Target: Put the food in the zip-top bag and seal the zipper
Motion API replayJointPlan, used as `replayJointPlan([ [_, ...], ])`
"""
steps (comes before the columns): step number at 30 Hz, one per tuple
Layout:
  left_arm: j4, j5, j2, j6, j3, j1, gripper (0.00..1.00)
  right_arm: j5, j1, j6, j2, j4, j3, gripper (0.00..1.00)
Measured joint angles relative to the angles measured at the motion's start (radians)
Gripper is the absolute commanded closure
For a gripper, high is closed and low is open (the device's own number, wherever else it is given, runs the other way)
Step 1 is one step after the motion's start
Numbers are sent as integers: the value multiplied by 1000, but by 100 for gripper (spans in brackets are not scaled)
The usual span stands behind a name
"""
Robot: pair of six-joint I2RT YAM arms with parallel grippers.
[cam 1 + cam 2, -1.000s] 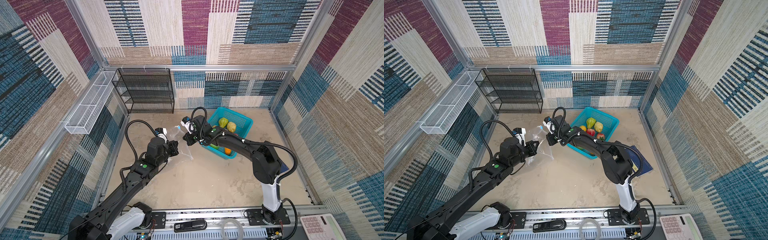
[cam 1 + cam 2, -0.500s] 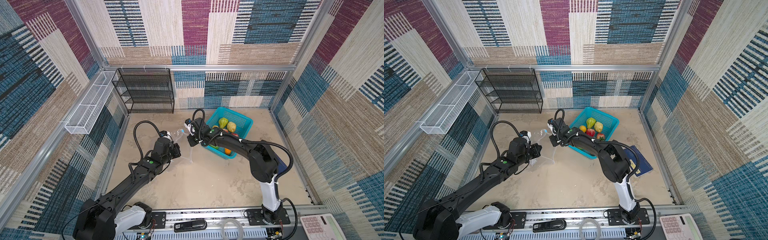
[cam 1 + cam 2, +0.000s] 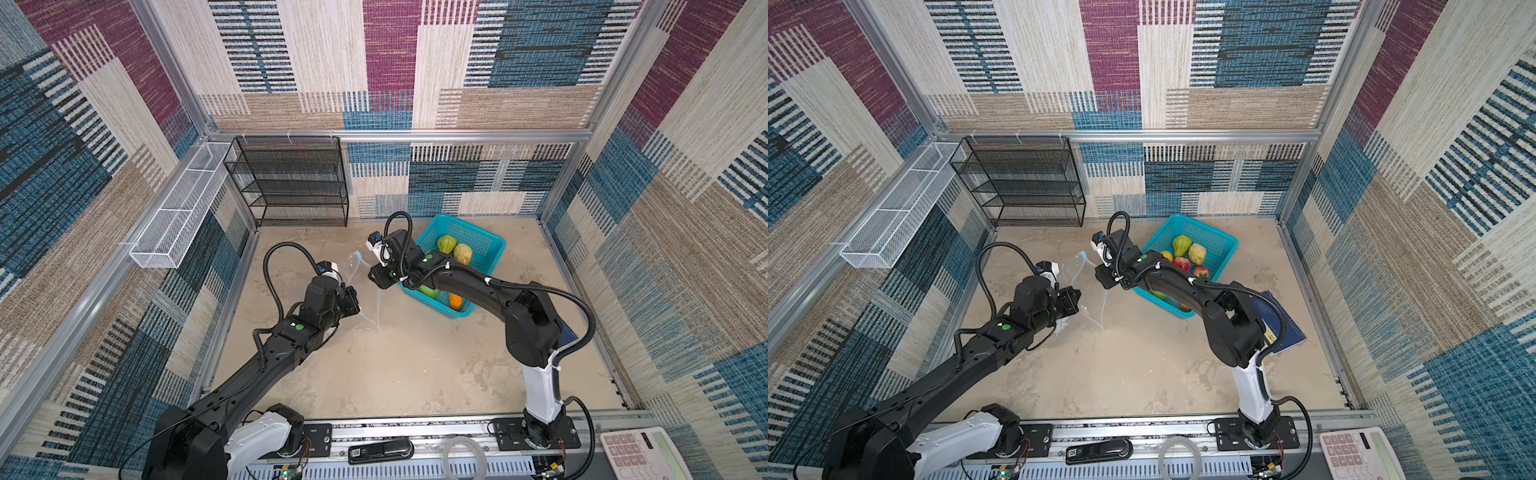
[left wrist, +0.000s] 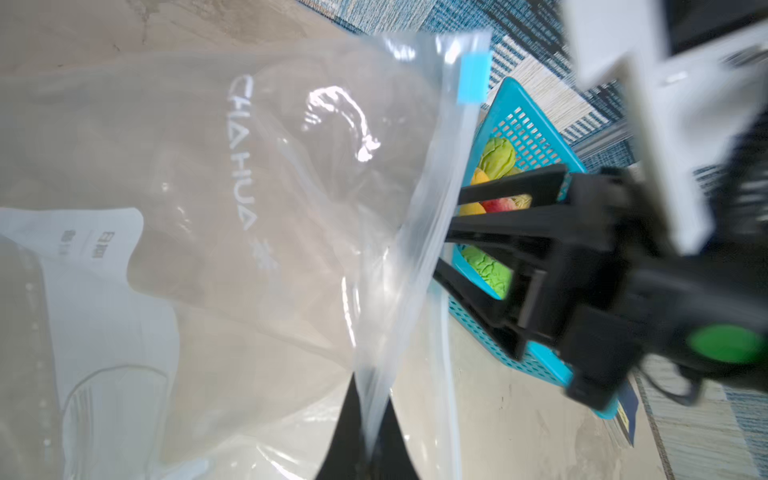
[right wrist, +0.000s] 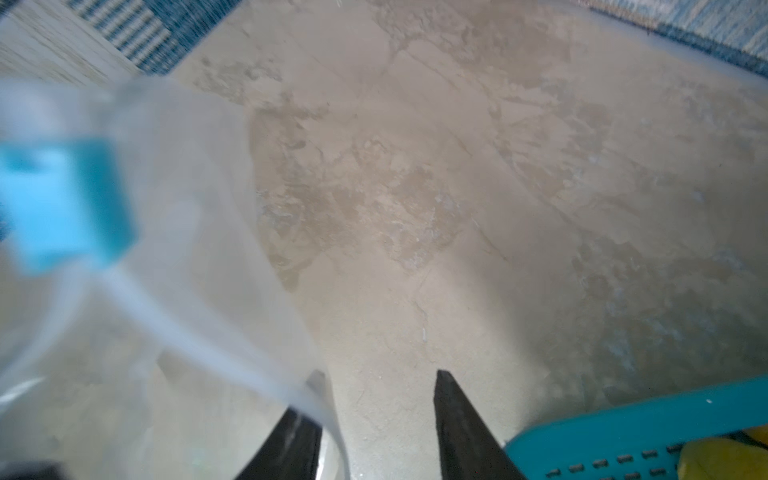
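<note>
The bag (image 4: pixel 249 187) is held up off the table (image 3: pixel 395 374), at about 10 o'clock of its middle, and nothing is seen inside it. The food (image 3: pixel 1180 245) is seen in the basket (image 3: pixel 1221 248), at 3 o'clock of the bag.

The left gripper (image 4: pixel 365 440) is clamped on the bag's rim, with film pinched between its tips. The right gripper (image 5: pixel 376 399) is parted to a middling gap with nothing gripped — the zipper (image 5: pixel 199 336) is only draped over one finger.

With a single pinch, the mouth is likely to be left slack and flat. Food dropped there could be deflected by the film and rolled onto the table. If the right gripper is drawn back toward 3 o'clock, the draped strip could be snagged — and the thin film tugged out of the left pinch. The slider (image 4: pixel 473 79) is seen at the rim's raised end. How far the mouth is unzipped cannot be told.
</note>
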Motion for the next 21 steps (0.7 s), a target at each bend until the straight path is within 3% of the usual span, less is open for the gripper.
replayJointPlan([
  [6, 51, 23, 74, -5, 5, 0, 100, -26, -31, 0, -122, 29, -90, 39],
  [15, 112, 48, 119, -27, 21, 0, 100, 88, -168, 11, -279, 20, -309, 24],
  [21, 121, 48, 105, -37, 3, 0, 100, 118, -233, 27, -294, 20, -400, 19],
])
